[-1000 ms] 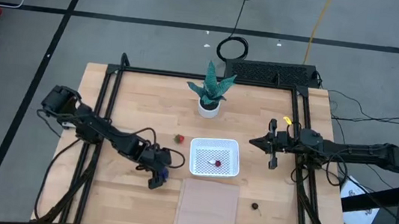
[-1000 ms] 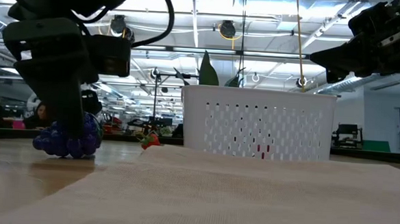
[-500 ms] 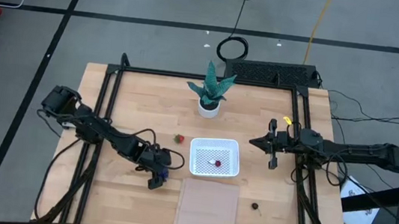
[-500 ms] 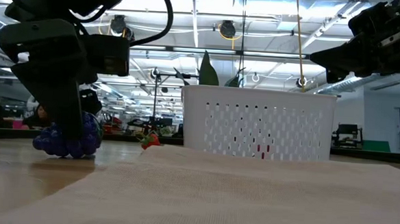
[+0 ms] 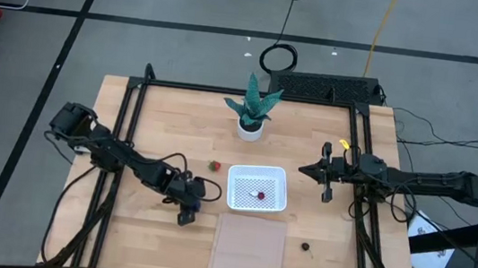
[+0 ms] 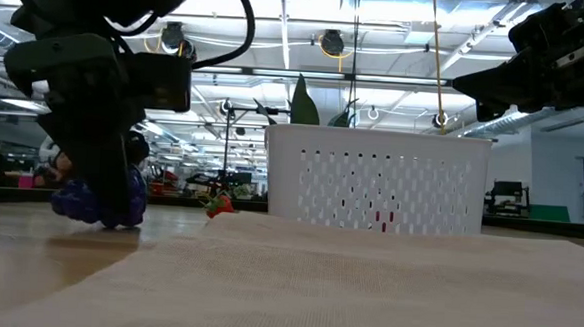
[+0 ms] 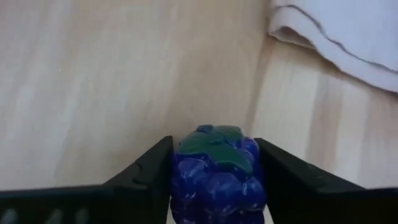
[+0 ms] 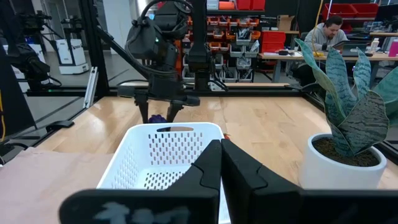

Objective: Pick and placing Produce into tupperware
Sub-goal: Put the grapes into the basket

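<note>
On your table (image 5: 160, 116) sit one white basket (image 5: 257, 189), one tan mat (image 5: 247, 252) and one potted plant (image 5: 252, 108). Your left gripper (image 7: 214, 177) has just squeezed in from wide open and now clasps the grape bunch (image 7: 216, 171) left of the basket, so lifting comes next. Right gripper (image 5: 325, 173) waits clenched, empty. Four fruits: grapes, strawberry (image 5: 214, 165), one already in the basket, a dark one (image 5: 306, 245) loose

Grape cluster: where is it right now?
The grape cluster sits on the table's left side between the left gripper's fingers, left of the tupperware.
</note>
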You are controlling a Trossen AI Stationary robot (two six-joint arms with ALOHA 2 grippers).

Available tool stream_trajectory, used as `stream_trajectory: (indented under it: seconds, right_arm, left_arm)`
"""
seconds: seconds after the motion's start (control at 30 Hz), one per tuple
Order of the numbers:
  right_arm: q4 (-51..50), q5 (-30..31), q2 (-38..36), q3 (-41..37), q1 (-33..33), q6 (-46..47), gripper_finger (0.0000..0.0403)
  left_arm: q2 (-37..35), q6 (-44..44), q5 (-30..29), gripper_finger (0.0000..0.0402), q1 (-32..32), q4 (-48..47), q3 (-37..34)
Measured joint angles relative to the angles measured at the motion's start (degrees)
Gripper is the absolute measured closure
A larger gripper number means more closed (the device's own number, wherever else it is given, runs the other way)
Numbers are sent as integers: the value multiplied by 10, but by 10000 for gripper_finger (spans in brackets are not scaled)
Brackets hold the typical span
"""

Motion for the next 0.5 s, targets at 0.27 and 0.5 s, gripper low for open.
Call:
stream_trajectory:
  seconds: [0.27,0.5]
  right_arm:
    - [0,0,0,0,0,0,403]
    - [0,0,1,0,0,-2,403]
  left_arm:
    - [-42,33,3,221,0,-19,-2]
    - [-81,53,-1,219,14,-62,-1]
